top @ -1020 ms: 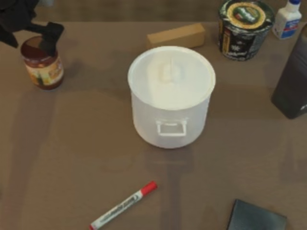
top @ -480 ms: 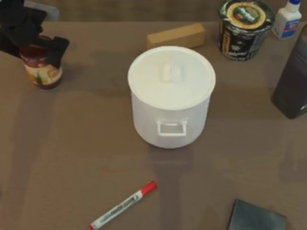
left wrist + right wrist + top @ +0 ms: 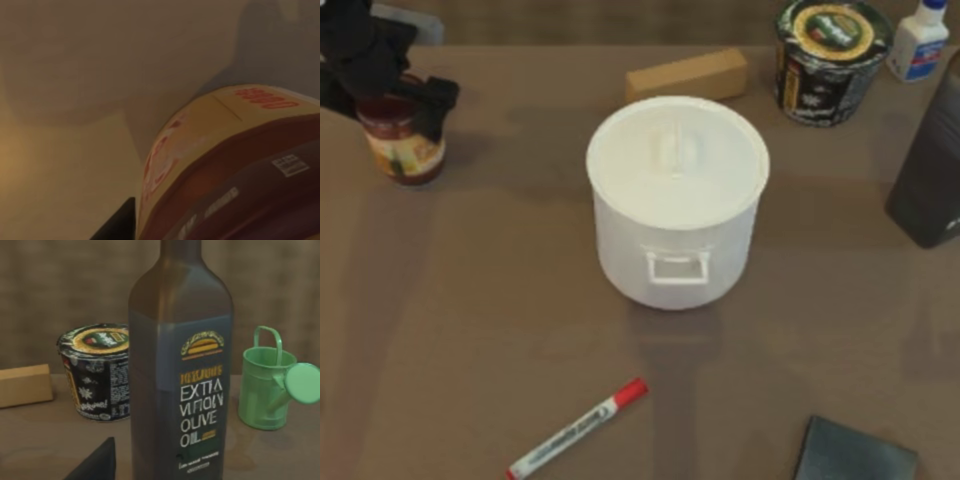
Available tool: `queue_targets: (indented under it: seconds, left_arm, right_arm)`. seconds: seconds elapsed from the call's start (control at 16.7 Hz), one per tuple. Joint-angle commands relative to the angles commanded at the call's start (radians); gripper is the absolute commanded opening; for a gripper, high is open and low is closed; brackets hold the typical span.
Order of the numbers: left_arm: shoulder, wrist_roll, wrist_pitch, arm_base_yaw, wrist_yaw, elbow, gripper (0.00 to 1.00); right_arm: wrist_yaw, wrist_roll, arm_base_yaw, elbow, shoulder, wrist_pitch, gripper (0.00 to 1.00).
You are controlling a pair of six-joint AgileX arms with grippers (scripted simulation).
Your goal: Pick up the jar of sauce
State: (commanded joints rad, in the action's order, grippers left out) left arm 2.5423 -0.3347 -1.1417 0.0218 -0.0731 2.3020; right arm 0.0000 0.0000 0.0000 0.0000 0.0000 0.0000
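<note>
1. Gripping the jar of sauce [image 3: 404, 148] at the far left of the table [image 3: 480, 330], the left gripper [image 3: 392, 95] sits over the lid with its dark fingers [image 3: 435, 98] clamped against either side of the jar's top.
2. The jar stands upright, well apart from the white pot [image 3: 677, 205] at the table's centre; the top view does not show whether the jar's base touches the table.
3. In the left wrist view the jar's yellow-orange label [image 3: 200, 145] and dark contents fill the lower part of the frame, with one dark fingertip [image 3: 117, 227] just beside the glass.
4. A tan block [image 3: 687, 73] lies behind the pot; a black-and-yellow tub [image 3: 830, 60] and a small white bottle [image 3: 920, 40] stand at the far right.
5. A red-capped marker [image 3: 578, 428] lies near the front edge, and a dark flat object [image 3: 855, 453] lies to its right.
6. The right wrist view shows a dark olive oil bottle [image 3: 182, 370] close up, with a green watering can [image 3: 272, 385] behind it; whether the right gripper is open cannot be told.
</note>
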Motion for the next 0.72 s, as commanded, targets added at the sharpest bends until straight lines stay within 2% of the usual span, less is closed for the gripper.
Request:
queue_targets:
  seconds: [0.48, 0.72]
  left_arm:
    - [0.000, 0.000, 0.000, 0.000, 0.000, 0.000, 0.02]
    - [0.000, 0.000, 0.000, 0.000, 0.000, 0.000, 0.00]
  right_arm:
    - [0.000, 0.000, 0.000, 0.000, 0.000, 0.000, 1.00]
    - [0.000, 0.000, 0.000, 0.000, 0.000, 0.000, 1.00]
